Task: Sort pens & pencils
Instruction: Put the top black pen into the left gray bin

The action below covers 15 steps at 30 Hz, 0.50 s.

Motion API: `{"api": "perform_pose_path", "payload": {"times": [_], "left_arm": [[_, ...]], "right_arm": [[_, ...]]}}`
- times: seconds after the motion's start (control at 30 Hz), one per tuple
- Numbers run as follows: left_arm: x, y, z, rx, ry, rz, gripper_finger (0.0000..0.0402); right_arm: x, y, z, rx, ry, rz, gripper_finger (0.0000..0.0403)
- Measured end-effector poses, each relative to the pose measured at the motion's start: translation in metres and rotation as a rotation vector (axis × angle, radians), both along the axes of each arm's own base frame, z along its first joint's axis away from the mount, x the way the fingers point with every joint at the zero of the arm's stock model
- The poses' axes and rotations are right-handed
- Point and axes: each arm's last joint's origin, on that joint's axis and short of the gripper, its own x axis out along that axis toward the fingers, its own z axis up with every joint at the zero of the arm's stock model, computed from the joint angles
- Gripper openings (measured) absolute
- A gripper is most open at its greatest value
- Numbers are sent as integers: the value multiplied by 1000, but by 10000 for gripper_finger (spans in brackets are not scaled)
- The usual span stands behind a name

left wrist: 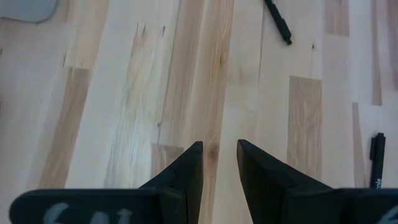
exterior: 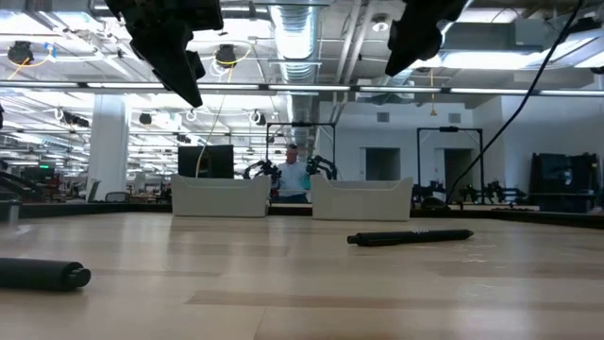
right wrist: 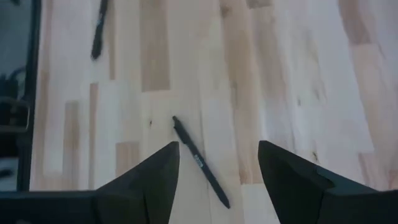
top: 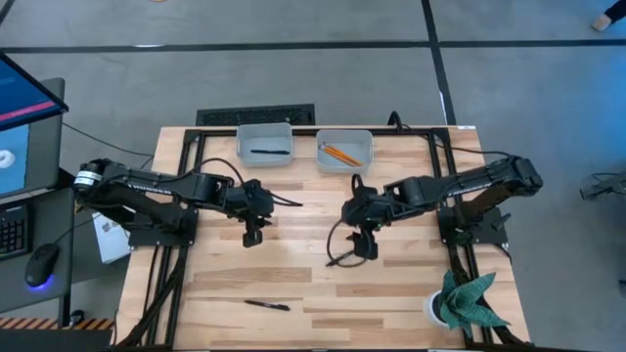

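Observation:
One black pen (top: 342,259) lies flat on the table's middle, also in the low view (exterior: 411,238). My right gripper (top: 365,249) hangs above it, open wide, and the pen (right wrist: 200,165) shows between its fingers, untouched. A second pen (top: 266,305) lies near the near edge (right wrist: 99,28). A third pen (top: 264,152) lies in the left grey bin (top: 264,140). The orange pencils (top: 339,154) lie in the right grey bin (top: 344,149). My left gripper (top: 252,235) hovers over bare wood left of centre, open by a narrow gap (left wrist: 219,155).
Both bins stand side by side at the table's far edge (exterior: 219,196) (exterior: 361,198). A green plant in a pot (top: 465,303) sits at the near right corner. A monitor and mouse (top: 41,264) are off the table's left. A person (exterior: 294,175) stands far behind.

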Motion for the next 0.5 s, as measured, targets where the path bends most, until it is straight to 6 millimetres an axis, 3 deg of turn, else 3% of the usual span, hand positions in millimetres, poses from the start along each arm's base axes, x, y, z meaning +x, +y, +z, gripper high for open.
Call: {"api": "perform_pose_path", "payload": {"times": [0.2,0.5], "left_arm": [[0,0,0,11,-5,-16,89],[1,0,1,15,-15,-21,89]], "right_arm": [[10,15,-23,-91,73,40,240],[34,25,-95,-104,345,130,240]]}}
